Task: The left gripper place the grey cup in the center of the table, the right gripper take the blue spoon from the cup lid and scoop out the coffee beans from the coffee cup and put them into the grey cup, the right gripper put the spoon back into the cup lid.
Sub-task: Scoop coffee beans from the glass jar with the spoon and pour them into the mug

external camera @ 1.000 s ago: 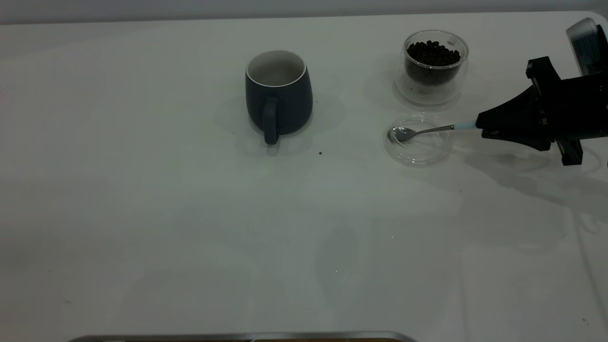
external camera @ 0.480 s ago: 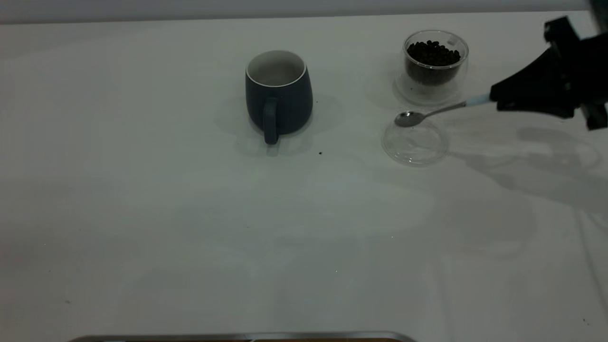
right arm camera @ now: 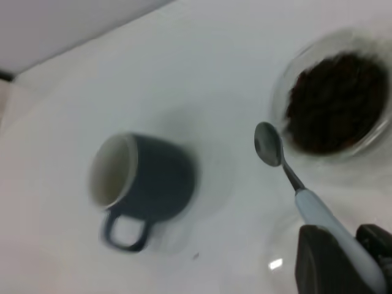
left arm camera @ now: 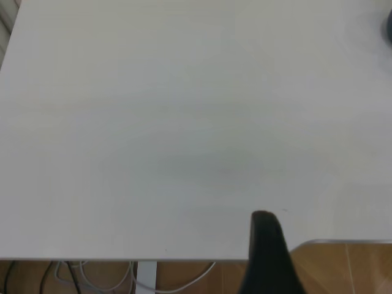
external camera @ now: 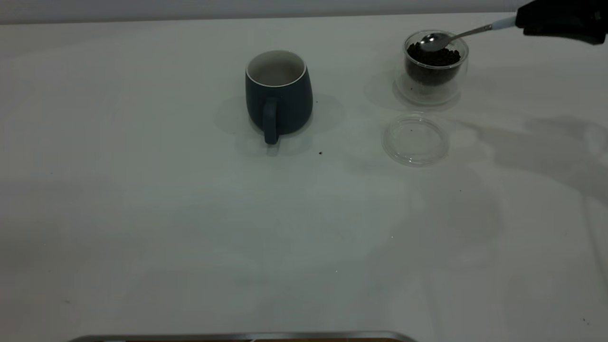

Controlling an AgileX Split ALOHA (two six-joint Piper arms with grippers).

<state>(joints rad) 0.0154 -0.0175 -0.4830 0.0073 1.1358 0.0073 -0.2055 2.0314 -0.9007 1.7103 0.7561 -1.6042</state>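
The grey cup [external camera: 278, 93] stands upright near the table's middle, handle toward the front; it also shows in the right wrist view [right arm camera: 144, 180]. At the back right stands the glass coffee cup [external camera: 435, 64] full of dark beans [right arm camera: 336, 101]. My right gripper [external camera: 522, 21] is shut on the pale blue handle of the spoon [external camera: 458, 36], high at the upper right. The spoon's empty metal bowl [right arm camera: 268, 144] hovers over the coffee cup's rim. The clear cup lid [external camera: 415, 140] lies empty in front of the coffee cup. One finger [left arm camera: 266, 254] of the left gripper shows near the table's edge.
A stray bean [external camera: 320, 153] lies on the white table between the grey cup and the lid. A metal-edged strip [external camera: 242, 336] runs along the table's front edge.
My right gripper has lifted the spoon off the cup lid and carried it up and back, so the spoon bowl is now over the coffee cup. The lid is left empty.
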